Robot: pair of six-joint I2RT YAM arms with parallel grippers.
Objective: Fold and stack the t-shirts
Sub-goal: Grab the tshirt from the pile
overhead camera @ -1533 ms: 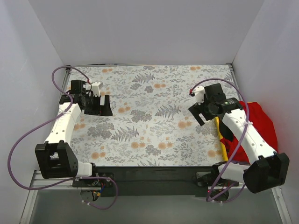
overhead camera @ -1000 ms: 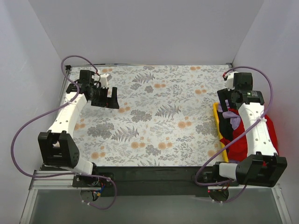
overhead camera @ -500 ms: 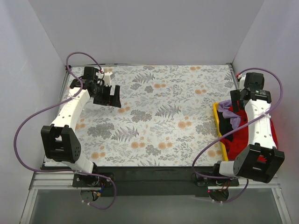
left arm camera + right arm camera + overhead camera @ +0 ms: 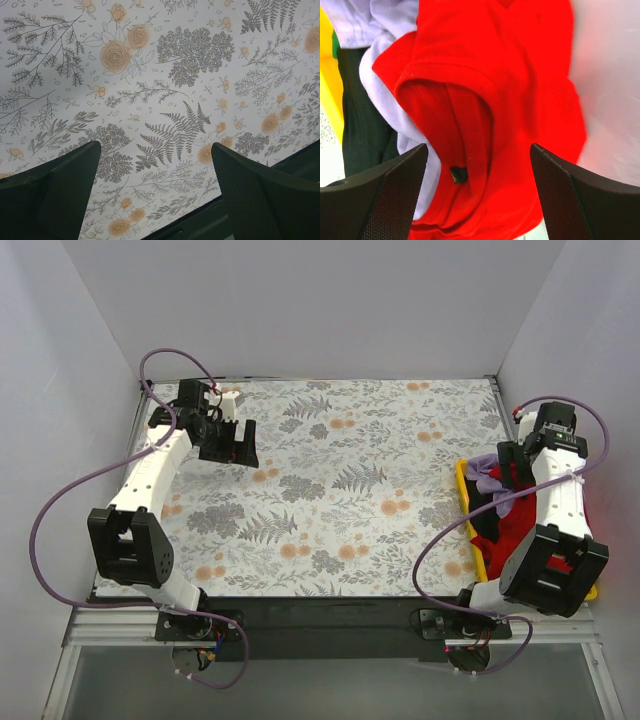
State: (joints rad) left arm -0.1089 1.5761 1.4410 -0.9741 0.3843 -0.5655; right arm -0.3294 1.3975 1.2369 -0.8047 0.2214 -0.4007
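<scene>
A crumpled bright red t-shirt (image 4: 520, 100) fills most of the right wrist view, its neck opening showing a small dark label. A pale lilac t-shirt (image 4: 385, 30) lies bunched against it on the left. Both sit in the yellow bin (image 4: 466, 502) at the table's right edge, where the red t-shirt (image 4: 508, 532) and the lilac t-shirt (image 4: 487, 472) show beside the arm. My right gripper (image 4: 477, 190) hangs open just above the red cloth, nothing pinched. My left gripper (image 4: 155, 190) is open over the bare floral table, at the back left (image 4: 232, 443).
A dark green-black garment (image 4: 360, 125) lies in the bin beside the lilac cloth. The floral tablecloth (image 4: 330, 490) covers the table between the arms. White walls close in at the back and both sides; the right wall runs close behind the bin.
My right arm swung from the table beside the bin to above the clothes in it, drawing closer to the right wall. My left arm shifted slightly toward the back and the middle, then held still.
</scene>
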